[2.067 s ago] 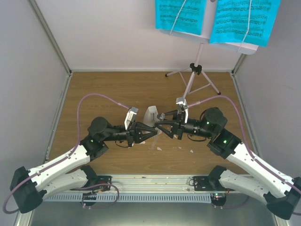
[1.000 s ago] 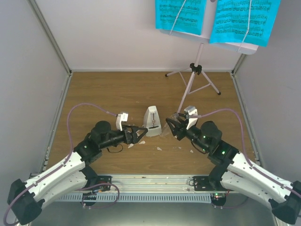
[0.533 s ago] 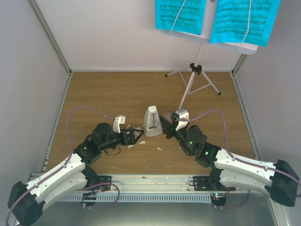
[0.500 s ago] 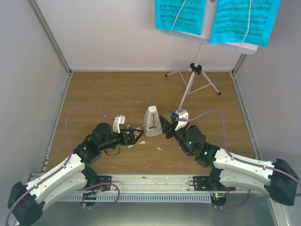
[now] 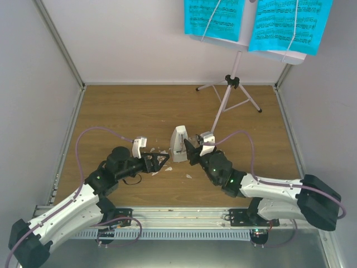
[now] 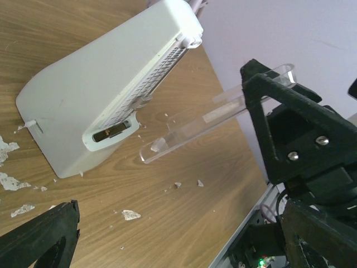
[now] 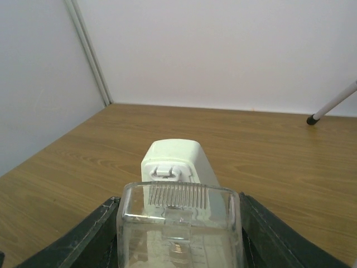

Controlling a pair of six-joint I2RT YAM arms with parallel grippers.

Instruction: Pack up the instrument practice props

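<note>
The white pyramid metronome stands mid-table, with its scale face towards my right wrist camera. My right gripper is shut on the metronome's clear cover, which sits just short of that face. In the left wrist view the cover hangs tilted beside the metronome, apart from it. My left gripper rests open and empty on the metronome's left. The pale tripod music stand stands at the back right with cyan sheet-music pages on its desk.
Small white crumbs lie scattered on the wood around the metronome, also crumbs below my left fingers. One stand leg reaches into the right wrist view. Grey walls close off the back and sides, and a metal rail runs along the near edge.
My right arm has swung left and lower, bringing the clear cover close to the metronome's right face. The left gripper has moved left and lower and opened. The metronome has not moved.
</note>
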